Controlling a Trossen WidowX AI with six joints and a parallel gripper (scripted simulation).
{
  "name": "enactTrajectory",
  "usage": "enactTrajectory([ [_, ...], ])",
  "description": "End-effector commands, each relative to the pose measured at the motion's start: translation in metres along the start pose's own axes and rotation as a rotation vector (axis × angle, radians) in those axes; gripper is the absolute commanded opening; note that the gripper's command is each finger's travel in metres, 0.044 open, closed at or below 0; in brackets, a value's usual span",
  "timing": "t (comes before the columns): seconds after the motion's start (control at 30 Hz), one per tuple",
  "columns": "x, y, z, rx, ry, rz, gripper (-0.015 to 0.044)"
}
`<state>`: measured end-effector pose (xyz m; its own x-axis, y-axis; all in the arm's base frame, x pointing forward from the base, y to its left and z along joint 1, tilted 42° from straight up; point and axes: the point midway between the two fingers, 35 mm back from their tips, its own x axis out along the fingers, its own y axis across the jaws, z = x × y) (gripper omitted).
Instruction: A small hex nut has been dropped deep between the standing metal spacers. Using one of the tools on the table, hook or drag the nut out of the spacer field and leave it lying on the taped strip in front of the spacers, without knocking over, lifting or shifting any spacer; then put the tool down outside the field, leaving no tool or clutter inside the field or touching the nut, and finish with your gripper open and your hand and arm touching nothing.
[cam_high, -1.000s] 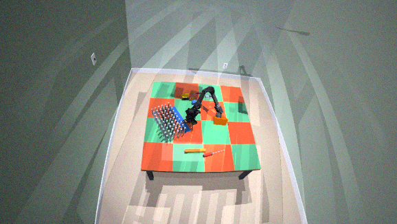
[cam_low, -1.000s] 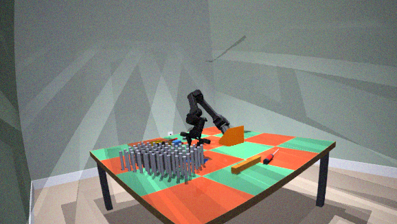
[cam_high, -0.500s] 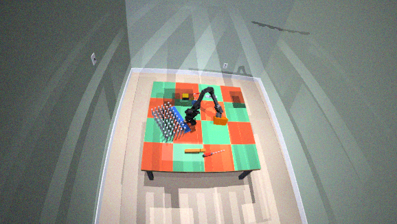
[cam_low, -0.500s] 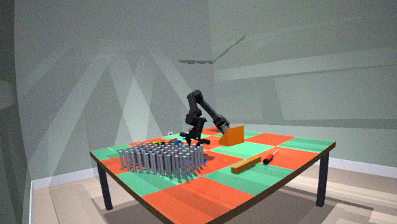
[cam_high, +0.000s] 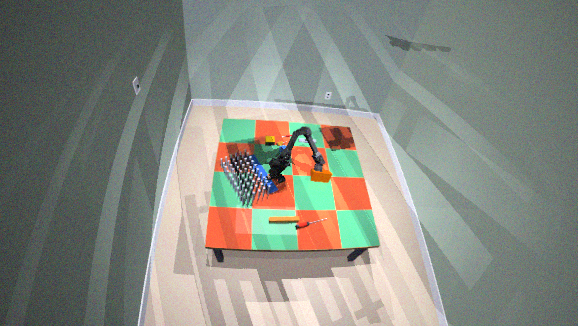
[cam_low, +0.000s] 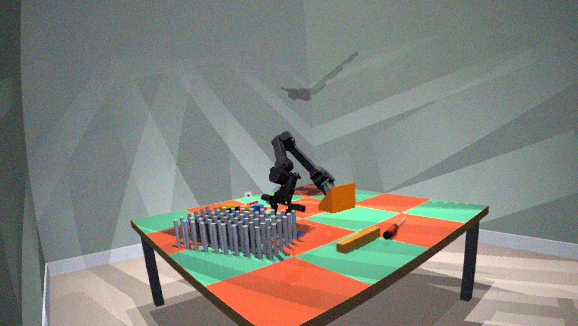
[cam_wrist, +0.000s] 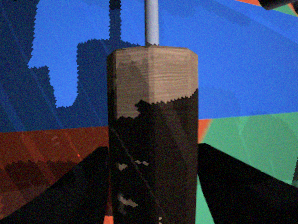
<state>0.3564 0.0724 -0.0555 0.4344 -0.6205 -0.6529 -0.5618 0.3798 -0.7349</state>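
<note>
My gripper (cam_wrist: 152, 154) (cam_high: 275, 178) is shut on the wooden handle (cam_wrist: 157, 75) of a tool. A thin light-grey shaft (cam_wrist: 152, 22) runs forward from the handle over the blue taped strip (cam_wrist: 240, 75) (cam_high: 259, 164); its far end is out of the wrist view. The grey metal spacers (cam_high: 245, 182) (cam_low: 235, 237) stand upright in rows behind the strip. In the top and exterior views my hand is low beside the strip edge of the field. The hex nut cannot be made out in any view.
An orange block (cam_high: 321, 175) (cam_low: 342, 197) stands by the arm's base. A yellow-orange bar (cam_high: 283, 220) (cam_low: 358, 239) and a red-handled screwdriver (cam_high: 302, 225) (cam_low: 390, 230) lie towards the front table edge in the top view. A yellow block (cam_high: 270, 140) and smaller items are at the back.
</note>
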Motion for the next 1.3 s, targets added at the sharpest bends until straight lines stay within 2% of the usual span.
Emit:
enactTrajectory([
  [0.0, 0.002, 0.001, 0.001, -0.005, -0.005, -0.003, 0.0000],
  [1.27, 0.006, 0.005, -0.015, -0.007, -0.005, -0.002, 0.0000],
])
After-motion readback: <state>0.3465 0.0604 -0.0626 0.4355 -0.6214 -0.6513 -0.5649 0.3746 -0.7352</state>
